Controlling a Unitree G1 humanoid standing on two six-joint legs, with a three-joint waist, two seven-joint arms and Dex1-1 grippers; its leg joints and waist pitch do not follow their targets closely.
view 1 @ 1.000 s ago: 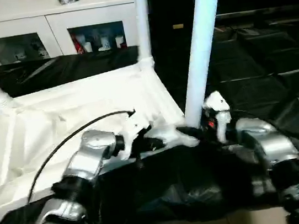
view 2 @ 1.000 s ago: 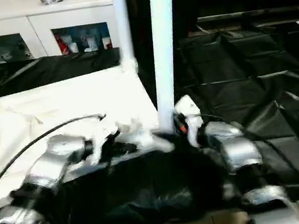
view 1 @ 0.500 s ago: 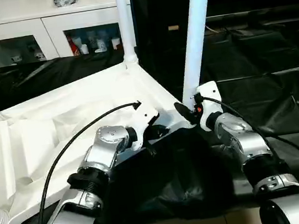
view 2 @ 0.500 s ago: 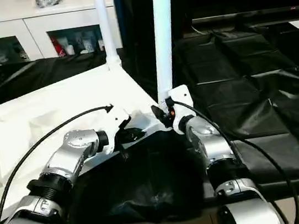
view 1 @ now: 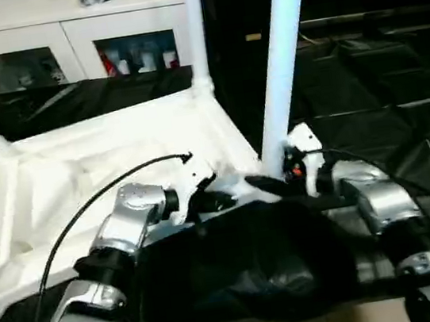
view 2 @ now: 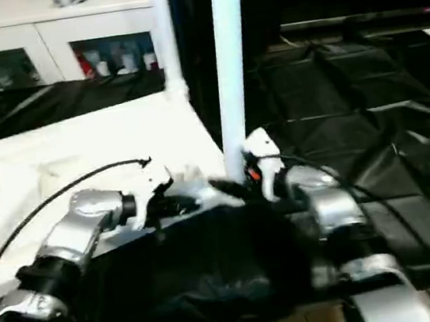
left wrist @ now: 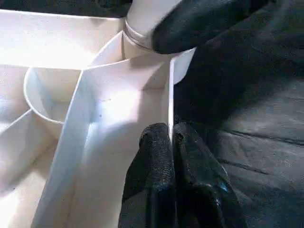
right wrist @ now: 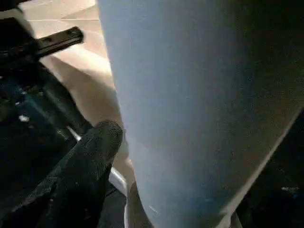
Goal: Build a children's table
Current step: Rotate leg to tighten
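Left gripper (left wrist: 171, 142) pinching tabletop (view 1: 80, 172) rim; right gripper (view 1: 270, 183) seemingly around leg (view 1: 280, 56).

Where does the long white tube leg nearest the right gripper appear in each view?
Left eye view: long white tube leg, right of centre, rising upright.
Right eye view: centre.
Left wrist view: its base in the corner socket.
Right wrist view: large, close up.
Shared landmark: the white plastic table top lying underside up.

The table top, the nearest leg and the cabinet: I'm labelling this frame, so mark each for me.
table top (view 1: 102, 157): left eye view, on its ribbed underside.
nearest leg (view 1: 280, 64): left eye view, midway up the white tube.
cabinet (view 1: 71, 49): left eye view, on the frame between its glass doors.
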